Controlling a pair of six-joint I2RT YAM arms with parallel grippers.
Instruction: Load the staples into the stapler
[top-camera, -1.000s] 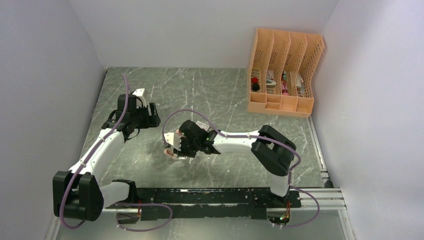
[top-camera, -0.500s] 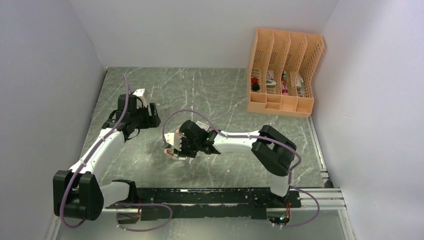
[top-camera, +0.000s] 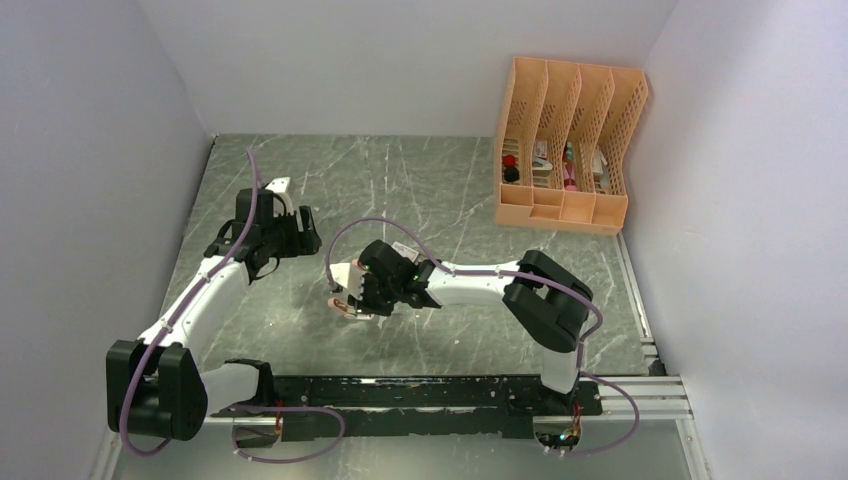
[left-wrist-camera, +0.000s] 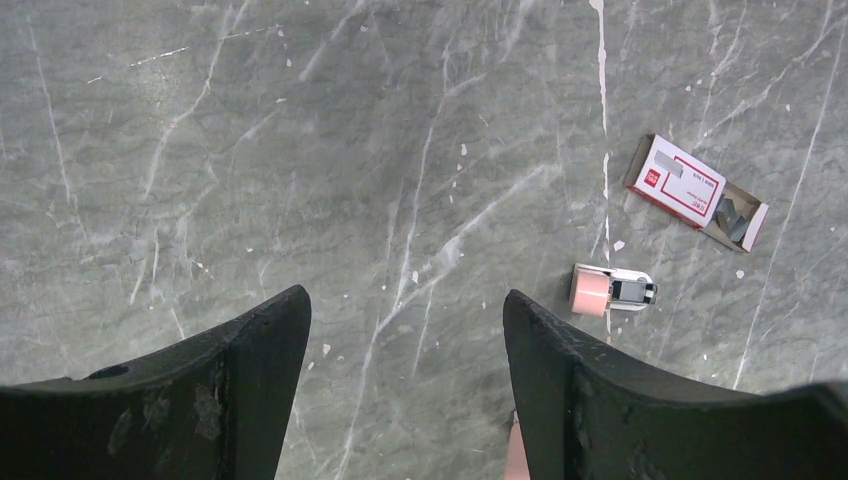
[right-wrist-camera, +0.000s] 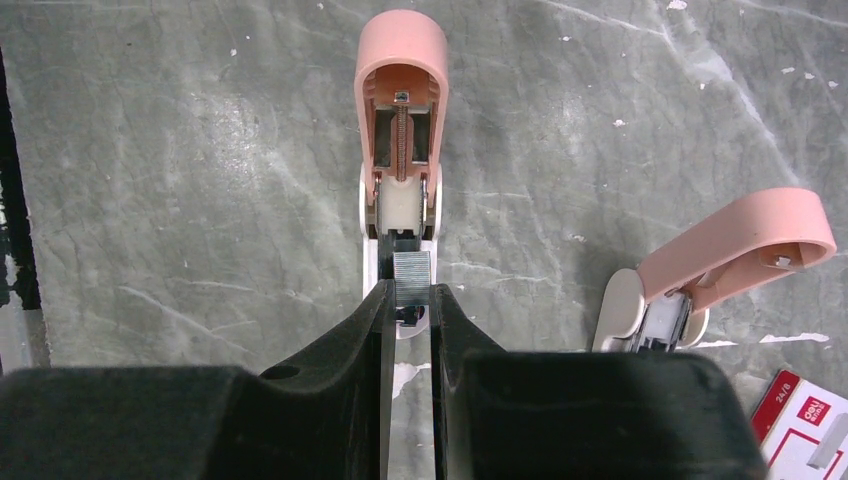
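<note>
While staples (right-wrist-camera: 411, 272) sit at the stapler (right-wrist-camera: 400, 60), little changed.

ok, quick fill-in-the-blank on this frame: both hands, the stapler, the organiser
1. The right hand is shut on a thin silvery strip of ____.
2. The salmon-pink mini stapler just ahead of it has its lid ____, not shut, baring the spring.
3. The left hand is open and holds ____.
4. The peach slotted desk organiser stands in the far ____ corner of the grey marbled table.

Missing words: staples; open; nothing; right.
</note>
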